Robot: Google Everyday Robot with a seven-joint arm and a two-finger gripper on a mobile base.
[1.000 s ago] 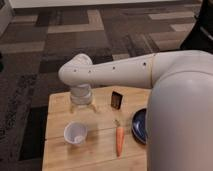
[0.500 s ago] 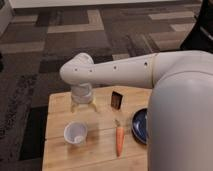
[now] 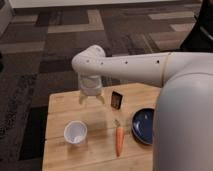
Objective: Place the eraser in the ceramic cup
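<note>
The task is at its opening stage, with nothing yet accomplished as far as the view shows. The eraser (image 3: 117,99), a small dark block standing upright on edge, sits on the wooden table (image 3: 57,107) just right of the frame's centre, untouched and free of any grip. The ceramic cup (image 3: 75,132), round and white, stands lower left of it near the table's front left area, and its interior looks empty. The gripper (image 3: 92,101) hangs off the white arm (image 3: 130,67) that reaches in from the right, and it sits high over the table's far edge, just left of the eraser and above the cup in the frame. Its two fingers stand spread apart with bare tabletop showing between them, so the pincer is released and holds nothing. An orange carrot (image 3: 119,140) lies lengthwise below the eraser, and a dark blue plate (image 3: 141,125) rests to the carrot's right, partly hidden by the robot's body. What remains, by my reading, is the whole job: shift the gripper rightward over the eraser, close on it, lift, carry it down-left and release it into the cup.
</note>
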